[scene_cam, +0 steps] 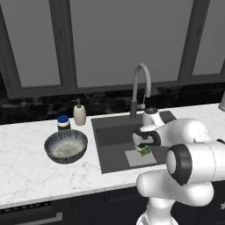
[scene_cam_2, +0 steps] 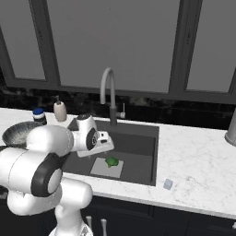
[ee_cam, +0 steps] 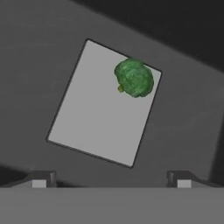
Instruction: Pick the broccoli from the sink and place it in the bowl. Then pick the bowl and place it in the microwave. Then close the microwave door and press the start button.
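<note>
The broccoli point(ee_cam: 134, 78) is a small bright green floret lying on the pale floor patch point(ee_cam: 100, 109) of the dark grey sink point(scene_cam: 112, 132). It also shows under my hand as the broccoli point(scene_cam: 143, 151) and the broccoli point(scene_cam_2: 111, 161). My gripper point(ee_cam: 111, 179) hangs over the basin, open, its two fingertips wide apart with nothing between them, well above the floret. The blue-grey bowl point(scene_cam: 66, 146) stands empty on the marble counter left of the sink, partly hidden behind my arm as the bowl point(scene_cam_2: 16, 132). The microwave and its door are out of view.
A curved grey faucet point(scene_cam: 141, 85) rises behind the sink. A soap dispenser point(scene_cam: 79, 113) and a blue-lidded jar point(scene_cam: 63, 122) stand behind the bowl. A small pale cube point(scene_cam_2: 168, 184) lies on the counter right of the sink, and a grey vessel point(scene_cam_2: 232, 129) stands at the far right.
</note>
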